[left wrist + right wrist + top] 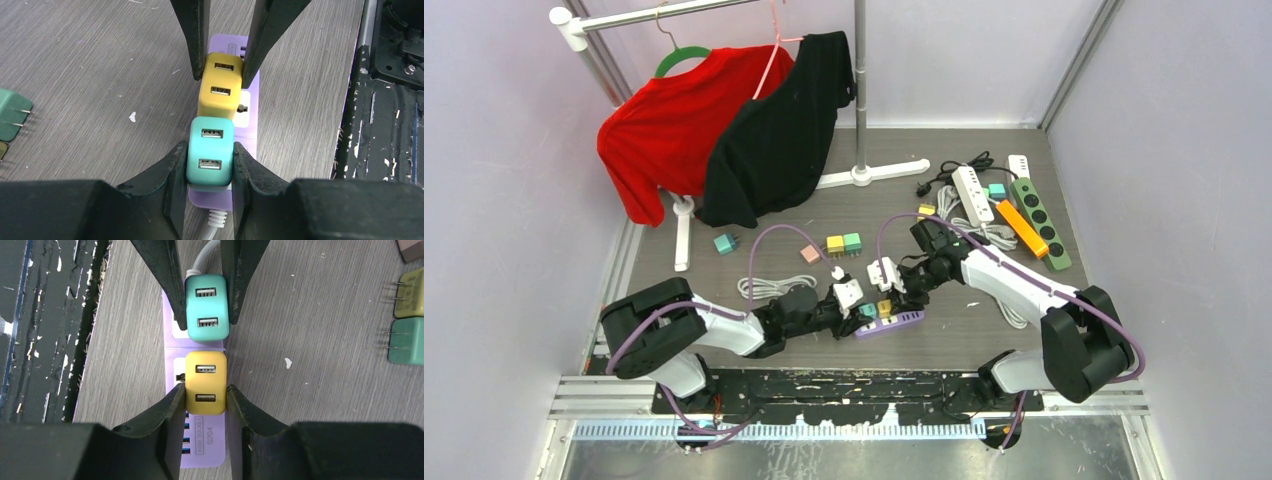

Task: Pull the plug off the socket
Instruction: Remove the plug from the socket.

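A purple power strip (904,321) lies on the table near the front, with a teal plug (210,153) and a yellow plug (220,90) seated in it side by side. My left gripper (209,159) is shut on the teal plug, its fingers (170,170) pressed against both sides. My right gripper (205,399) is shut on the yellow plug (205,381); the teal plug (207,307) sits just beyond it on the strip (207,447). In the top view both grippers (856,300) (892,283) meet over the strip.
Loose plug cubes lie behind: teal (725,243), pink (810,254), yellow (835,243), green (852,241). White (972,193), orange (1021,228) and green (1041,220) power strips sit at the back right. A clothes rack with red (669,130) and black (779,130) shirts stands at the back left.
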Controlling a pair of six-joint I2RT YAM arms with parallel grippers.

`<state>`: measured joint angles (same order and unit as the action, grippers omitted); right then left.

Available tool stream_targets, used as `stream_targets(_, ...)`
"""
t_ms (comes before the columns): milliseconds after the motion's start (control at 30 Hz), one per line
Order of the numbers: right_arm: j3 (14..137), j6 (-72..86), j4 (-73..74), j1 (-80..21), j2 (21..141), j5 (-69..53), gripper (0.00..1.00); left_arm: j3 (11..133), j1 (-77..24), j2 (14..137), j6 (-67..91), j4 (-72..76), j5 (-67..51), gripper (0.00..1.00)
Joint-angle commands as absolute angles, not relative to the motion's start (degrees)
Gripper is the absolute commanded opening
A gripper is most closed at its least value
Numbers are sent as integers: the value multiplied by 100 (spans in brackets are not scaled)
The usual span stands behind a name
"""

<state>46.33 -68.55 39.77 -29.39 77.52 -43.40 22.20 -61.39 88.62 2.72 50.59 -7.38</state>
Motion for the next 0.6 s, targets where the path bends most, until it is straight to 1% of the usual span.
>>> stream_targets(0,4634,-7226,4365,-2855,7767,-4647,1,2070,-6159,8715,116,5499,-571,0)
stream_targets(100,4509,-7979,4825,-3022,7795,-5201,1,2056,-6164,8721,26,5445,-536,0)
stream_targets(167,4458,-7853,4636,-3224,7802,-5243,1,2073,-6165,8736,18,5426,-557,0)
stream_targets(200,4460,-7626,4437,-3300,7819,-5201,1,2081,-6165,8758,18,5424,-568,0)
stream_targets(300,4527,-6074,3473,-3290,7856,-4940,1,2062,-6163,8766,43,5421,-569,0)
stream_targets(367,4627,-5581,3148,-3086,7858,-4742,1,2005,-6162,8767,52,5429,-530,0)
stream_targets(467,4615,-5927,3458,-2827,7747,-4669,1,1888,-6157,8743,24,5488,-442,0)
stream_targets(567,4542,-7063,4118,-2790,7710,-4388,1,1825,-6154,8758,-21,5561,-384,0)
